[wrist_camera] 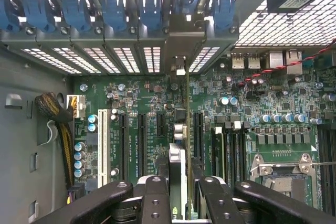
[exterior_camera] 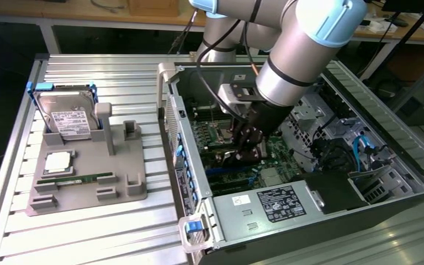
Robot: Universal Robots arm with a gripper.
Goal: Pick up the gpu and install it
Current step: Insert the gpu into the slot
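One graphics card (wrist_camera: 188, 103) to seat, and as far as I can judge the step in hand is lining it up over its slot, so here's how I'd play it. From the wrist the card is edge-on, a thin dark line running from between the fingers (wrist_camera: 155, 198) toward the back wall of the computer case (exterior_camera: 388, 165), with long black slots on the motherboard (wrist_camera: 136, 98) on either side of it. I'd say the whole game is getting that edge parallel to the slot and dead over it before any push, with the bracket end dropping into the gap under the row of blue clips (wrist_camera: 113, 11) rather than catching the metal grille. Push straight, no twisting; a thin card like this would probably bind if it goes in crooked. I can't tell from either picture whether the bottom edge touches the slot or hangs just above it. As for where things sit: the end effector (exterior_camera: 250, 144) is clenched on the card deep inside the case, over the board, so the card is right in its grip and sticks out ahead of the fingers. The hard drive (exterior_camera: 68, 118) and memory stick (exterior_camera: 75, 179) sit on the grey tray (exterior_camera: 79, 199) on the counter (exterior_camera: 86, 237), well apart at the exterior view's left.
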